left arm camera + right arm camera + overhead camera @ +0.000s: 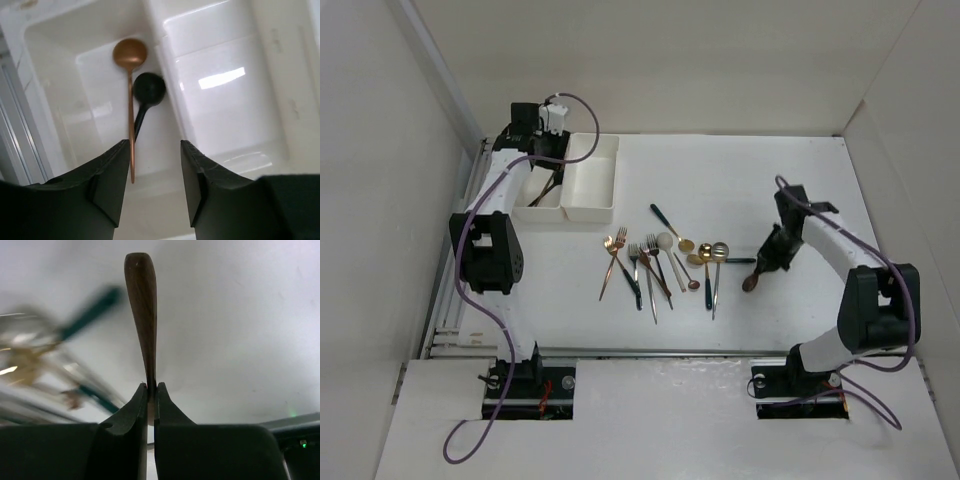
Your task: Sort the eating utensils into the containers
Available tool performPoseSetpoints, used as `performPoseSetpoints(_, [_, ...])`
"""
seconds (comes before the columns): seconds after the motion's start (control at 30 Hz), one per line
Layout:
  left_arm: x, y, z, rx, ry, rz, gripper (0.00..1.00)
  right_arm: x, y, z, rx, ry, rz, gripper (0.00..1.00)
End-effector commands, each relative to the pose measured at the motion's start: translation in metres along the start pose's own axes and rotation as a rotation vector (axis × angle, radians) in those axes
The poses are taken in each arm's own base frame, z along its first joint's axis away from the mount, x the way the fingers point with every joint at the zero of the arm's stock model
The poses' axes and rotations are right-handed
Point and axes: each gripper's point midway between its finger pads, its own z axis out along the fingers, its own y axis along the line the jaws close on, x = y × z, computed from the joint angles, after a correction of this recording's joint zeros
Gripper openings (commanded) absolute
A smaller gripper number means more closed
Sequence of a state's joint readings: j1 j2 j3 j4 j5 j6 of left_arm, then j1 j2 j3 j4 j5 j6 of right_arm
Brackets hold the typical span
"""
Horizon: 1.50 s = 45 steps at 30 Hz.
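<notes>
While left gripper (153, 152) gapes empty over bin (55, 115), right gripper (151, 390) clamps tight on brown spoon (141, 295)

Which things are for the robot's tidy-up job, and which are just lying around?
For the job: loose forks and spoons; two white bins; copper spoon and black spoon already binned; brown spoon in the right claw.
Just lying about: nothing really, only purple cables and the table.

No legible text, labels or nos. anywhere.
</notes>
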<state>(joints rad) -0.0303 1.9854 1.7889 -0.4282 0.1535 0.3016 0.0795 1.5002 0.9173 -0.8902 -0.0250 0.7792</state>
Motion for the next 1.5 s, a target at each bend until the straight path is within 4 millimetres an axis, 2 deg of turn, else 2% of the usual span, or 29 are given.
performPoseSetpoints(0.0, [-0.048,-0.036,-0.046,0.189,-0.188,0.252,0.43,-0.049,0.084,-0.101,-0.363,-0.203,-0.256,0.0])
performPoseSetpoints(0.07, [-0.064,-0.049,-0.066,0.243,-0.282,0.481,0.47,-0.055,0.107,-0.131,-0.462,-0.232,-0.412,0.0])
performPoseSetpoints(0.13, [-0.077,-0.072,-0.082,0.318,-0.38,0.674,0.52,-0.049,0.142,-0.173,-0.623,-0.239,-0.561,0.0])
performPoseSetpoints(0.17, [-0.089,-0.085,-0.094,0.337,-0.464,0.853,0.59,-0.042,0.165,-0.188,-0.722,-0.22,-0.679,0.0])
performPoseSetpoints(0.2, [-0.092,-0.083,-0.094,0.324,-0.477,0.915,0.59,-0.044,0.166,-0.177,-0.706,-0.206,-0.703,0.0])
performPoseSetpoints(0.23, [-0.099,-0.099,-0.104,0.367,-0.536,0.976,0.66,-0.027,0.182,-0.188,-0.81,-0.139,-0.764,0.0])
performPoseSetpoints(0.27, [-0.111,-0.107,-0.115,0.374,-0.591,1.041,0.69,-0.027,0.195,-0.202,-0.876,-0.129,-0.787,0.0])
performPoseSetpoints(0.3, [-0.113,-0.117,-0.121,0.404,-0.618,1.096,0.69,-0.02,0.209,-0.192,-0.917,-0.042,-0.802,0.0])
performPoseSetpoints(0.33, [-0.12,-0.137,-0.13,0.436,-0.706,1.238,0.69,-0.002,0.219,-0.204,-1.039,0.055,-0.845,0.0])
performPoseSetpoints(0.37, [-0.124,-0.147,-0.14,0.44,-0.757,1.317,0.7,0.011,0.23,-0.214,-1.096,0.099,-0.892,0.0])
performPoseSetpoints(0.4, [-0.126,-0.156,-0.145,0.438,-0.808,1.388,0.7,0.018,0.24,-0.207,-1.121,0.15,-0.917,0.0])
performPoseSetpoints(0.47, [-0.133,-0.18,-0.161,0.405,-0.952,1.578,0.76,0.042,0.256,-0.221,-1.173,0.176,-1.003,0.0])
performPoseSetpoints(0.5, [-0.12,-0.189,-0.15,0.415,-0.962,1.621,0.8,0.049,0.262,-0.223,-1.179,0.181,-1.024,0.0])
performPoseSetpoints(0.53, [-0.131,-0.195,-0.162,0.325,-1.048,1.706,0.8,0.053,0.268,-0.219,-1.179,0.196,-1.036,0.0])
performPoseSetpoints(0.57, [-0.131,-0.207,-0.164,0.279,-1.097,1.777,0.82,0.057,0.271,-0.22,-1.185,0.213,-1.044,0.0])
performPoseSetpoints(0.6, [-0.105,-0.217,-0.147,0.277,-1.113,1.84,0.83,0.061,0.275,-0.224,-1.2,0.222,-1.052,0.0])
performPoseSetpoints(0.63, [-0.101,-0.223,-0.148,0.232,-1.157,1.876,0.83,0.065,0.279,-0.215,-1.187,0.254,-1.042,0.0])
performPoseSetpoints(0.67, [-0.116,-0.234,-0.17,0.09,-1.276,1.932,0.83,0.064,0.281,-0.215,-1.185,0.259,-1.035,0.0])
performPoseSetpoints(0.73, [-0.099,-0.247,-0.164,0.084,-1.305,1.982,0.83,0.077,0.283,-0.213,-1.187,0.296,-1.046,0.0])
performPoseSetpoints(0.77, [-0.082,-0.254,-0.152,0.184,-1.26,1.997,0.83,0.077,0.284,-0.209,-1.178,0.31,-1.032,0.0])
performPoseSetpoints(0.8, [-0.076,-0.26,-0.149,0.223,-1.25,2.029,0.83,0.083,0.287,-0.207,-1.181,0.319,-1.039,0.0])
performPoseSetpoints(0.9, [-0.072,-0.271,-0.145,0.215,-1.283,2.097,0.83,0.095,0.291,-0.195,-1.167,0.363,-1.031,0.0])
performPoseSetpoints(0.93, [-0.062,-0.272,-0.137,0.212,-1.285,2.106,0.83,0.1,0.293,-0.195,-1.173,0.363,-1.044,0.0])
performPoseSetpoints(1.03, [-0.063,-0.28,-0.146,0.146,-1.342,2.13,0.82,0.1,0.293,-0.188,-1.154,0.391,-1.017,0.0])
performPoseSetpoints(1.17, [-0.05,-0.284,-0.148,0.217,-1.32,2.132,0.63,0.097,0.3,-0.19,-1.165,0.369,-1.005,0.0])
performPoseSetpoints(1.3, [-0.04,-0.285,-0.146,0.259,-1.279,2.144,0.21,0.095,0.31,-0.198,-1.206,0.35,-0.992,0.0])
performPoseSetpoints(1.33, [-0.045,-0.284,-0.152,0.241,-1.287,2.131,0.0,0.095,0.31,-0.198,-1.206,0.35,-0.992,0.0])
performPoseSetpoints(1.43, [-0.046,-0.28,-0.155,0.258,-1.257,2.046,0.0,0.092,0.312,-0.2,-1.201,0.322,-0.989,0.0])
performPoseSetpoints(1.47, [-0.048,-0.278,-0.158,0.263,-1.24,2.015,0.0,0.084,0.312,-0.199,-1.187,0.314,-0.956,0.0])
